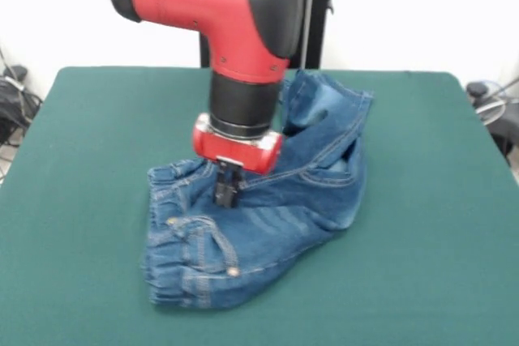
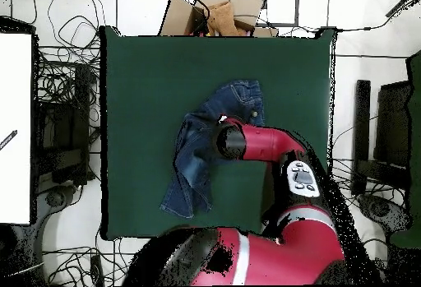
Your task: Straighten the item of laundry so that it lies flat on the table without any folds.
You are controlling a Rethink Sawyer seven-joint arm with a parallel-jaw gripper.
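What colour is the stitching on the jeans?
Tan, against the blue denim of the jeans; the front view shows it best.

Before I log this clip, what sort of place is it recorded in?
Most likely a robotics lab. A red arm works over jeans on a green cloth table, with tangled cables on the floor around it.

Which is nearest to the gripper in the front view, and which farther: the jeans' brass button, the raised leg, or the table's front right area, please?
From the gripper:
1. Brass button on the jeans, just below-left.
2. Raised leg, up to the right.
3. Table front right area, farthest.
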